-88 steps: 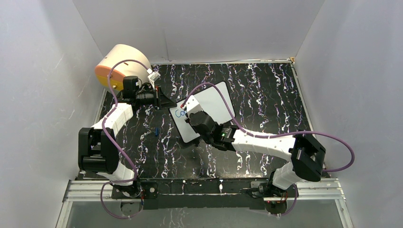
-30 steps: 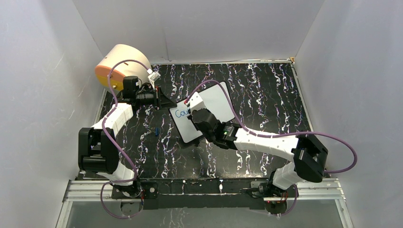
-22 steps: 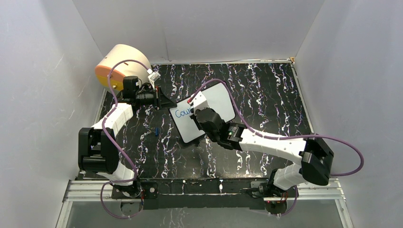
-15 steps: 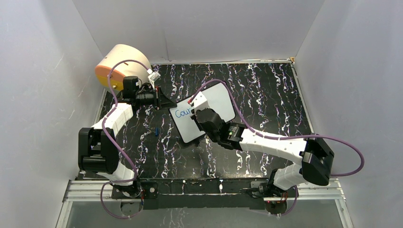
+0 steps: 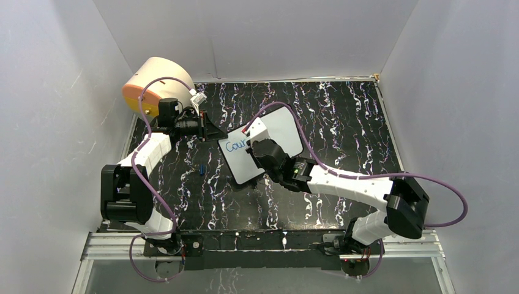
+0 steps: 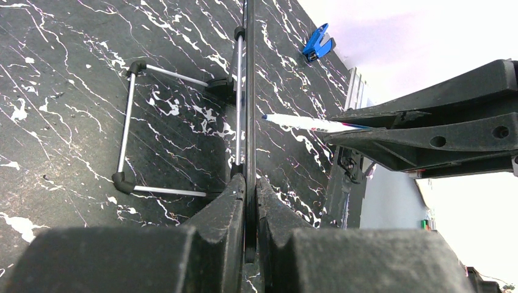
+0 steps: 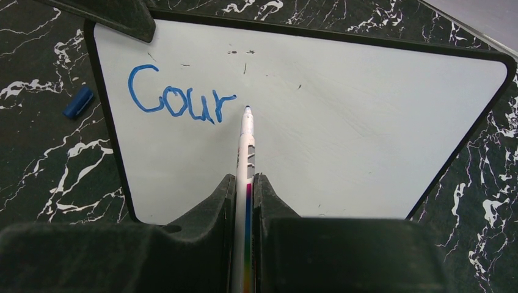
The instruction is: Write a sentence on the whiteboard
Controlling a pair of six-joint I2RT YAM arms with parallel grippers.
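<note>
2 arms meet at the whiteboard [image 5: 286,130] on the marbled worktop [image 5: 343,116] in the top view. The left pincer [image 5: 217,131] is at its left edge and the right pincer [image 5: 250,149] is over its face.

From the left wrist, the left pincer is clenched on the board's thin rim, and a wire stand [image 6: 130,131] sits against the board's back.

From the right wrist, the right pincer grasps a marker [image 7: 247,137], its tip just right of the blue writing [image 7: 180,102] "Cour". 1 blue cap [image 7: 78,102] lies on the worktop beside the board.
</note>
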